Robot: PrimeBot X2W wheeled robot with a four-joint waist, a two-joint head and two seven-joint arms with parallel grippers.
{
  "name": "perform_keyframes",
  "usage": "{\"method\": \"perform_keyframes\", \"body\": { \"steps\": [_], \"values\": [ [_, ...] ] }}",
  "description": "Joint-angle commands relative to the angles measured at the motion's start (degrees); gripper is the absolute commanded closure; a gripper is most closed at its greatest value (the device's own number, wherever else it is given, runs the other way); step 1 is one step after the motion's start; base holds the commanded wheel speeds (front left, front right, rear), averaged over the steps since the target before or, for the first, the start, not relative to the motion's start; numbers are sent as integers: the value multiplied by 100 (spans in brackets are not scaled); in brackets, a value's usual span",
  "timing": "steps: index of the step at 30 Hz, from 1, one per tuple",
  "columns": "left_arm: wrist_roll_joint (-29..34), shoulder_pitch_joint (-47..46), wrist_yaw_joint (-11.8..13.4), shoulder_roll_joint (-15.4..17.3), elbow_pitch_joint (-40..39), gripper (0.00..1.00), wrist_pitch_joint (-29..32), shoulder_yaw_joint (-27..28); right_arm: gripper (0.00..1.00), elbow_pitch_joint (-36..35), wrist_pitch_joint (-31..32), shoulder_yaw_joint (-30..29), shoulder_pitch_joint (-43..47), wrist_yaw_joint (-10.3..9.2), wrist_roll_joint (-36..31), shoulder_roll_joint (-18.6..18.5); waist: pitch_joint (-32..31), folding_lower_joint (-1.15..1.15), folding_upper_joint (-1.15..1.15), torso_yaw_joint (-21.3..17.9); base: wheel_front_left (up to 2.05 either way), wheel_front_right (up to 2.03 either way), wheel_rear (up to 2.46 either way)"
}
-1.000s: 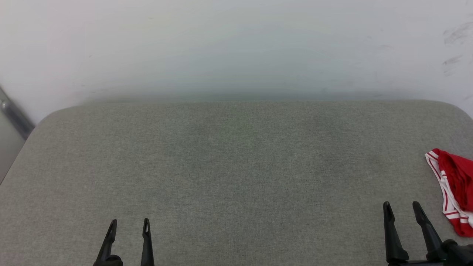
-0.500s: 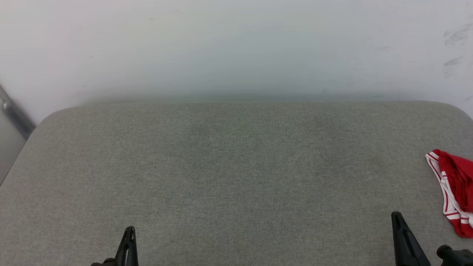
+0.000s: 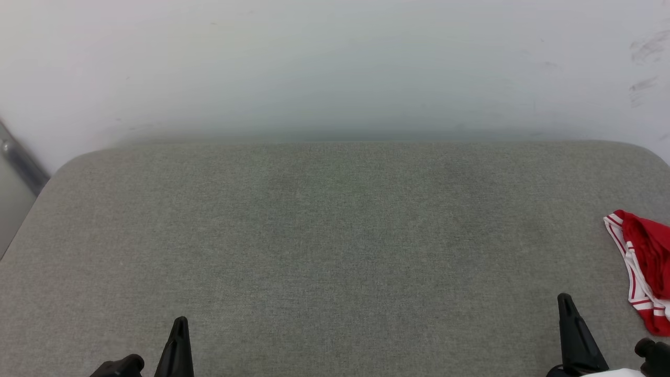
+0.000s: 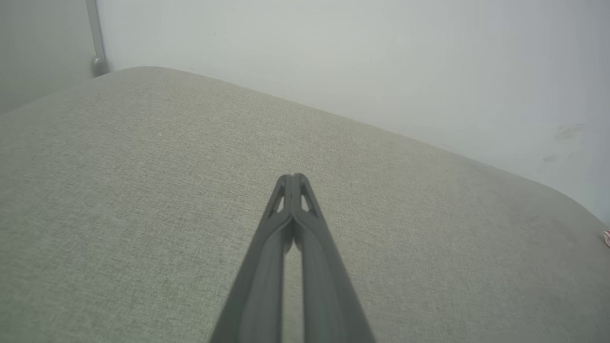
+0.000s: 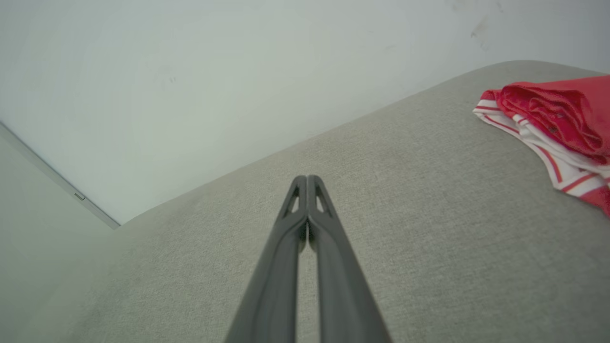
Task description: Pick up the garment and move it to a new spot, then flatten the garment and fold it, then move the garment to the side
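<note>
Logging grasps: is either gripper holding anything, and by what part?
Nothing held. Left gripper and right gripper are shut empty; the garment lies untouched.

You're looking at what reads as a bare test room or lab bay: wide grey fabric pad (image 3: 335,246) with rounded corners set against a plain white wall (image 3: 335,63), dark scuff marks (image 3: 647,48) on the paint, a metal pipe (image 3: 22,163) running along the wall at the left.
</note>
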Motion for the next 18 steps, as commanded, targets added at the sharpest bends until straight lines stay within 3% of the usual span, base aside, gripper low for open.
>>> {"method": "perform_keyframes", "body": {
  "steps": [1,18],
  "values": [
    [-287,-191,-48,32,-23,100,47,34,100,-43,42,2,-201,1,271,-58,4,0,0,-3,0,0,0],
    [-1968,-568,-262,67,256,100,378,109,100,156,390,-12,-520,0,1787,-97,50,0,0,-36,0,0,0]
  ]
}}
